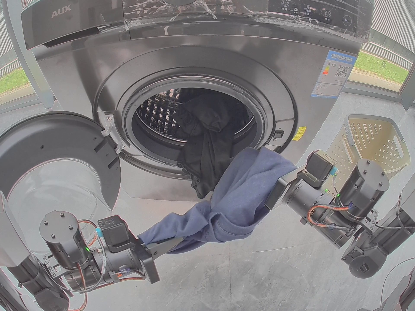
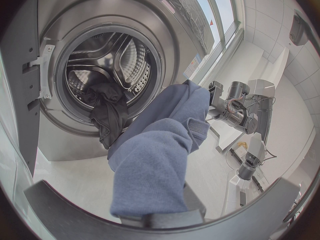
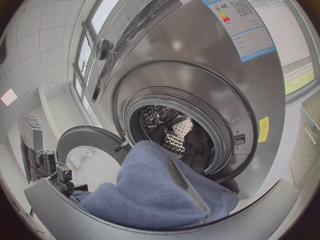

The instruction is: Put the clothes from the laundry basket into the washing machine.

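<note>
Two garments are in sight. One blue garment (image 1: pixel 233 195) hangs in the air in front of the washing machine (image 1: pixel 242 61), stretched between the two tools. One black garment (image 1: pixel 207 147) lies half inside the drum (image 1: pixel 168 109) and spills over the lower lip of the opening, its end dangling down the front panel.

The left tool (image 1: pixel 170 245) is closed on the lower, bunched end of the blue garment, low and to the robot's left. The right tool (image 1: pixel 271 190) grips the higher end, just below and to the right of the opening, with cloth draped over its fingers. The blue garment sags between them, and its upper fold lies just beside the hanging black garment, partly in front of it.

The machine's single round door (image 1: pixel 56 152) stands swung open on the left, close behind the left arm. One laundry basket (image 1: pixel 376 139), pale and perforated, stands on the floor (image 1: pixel 242 273) at the machine's right side, behind the right arm. The dangling black garment covers part of the lower opening.
</note>
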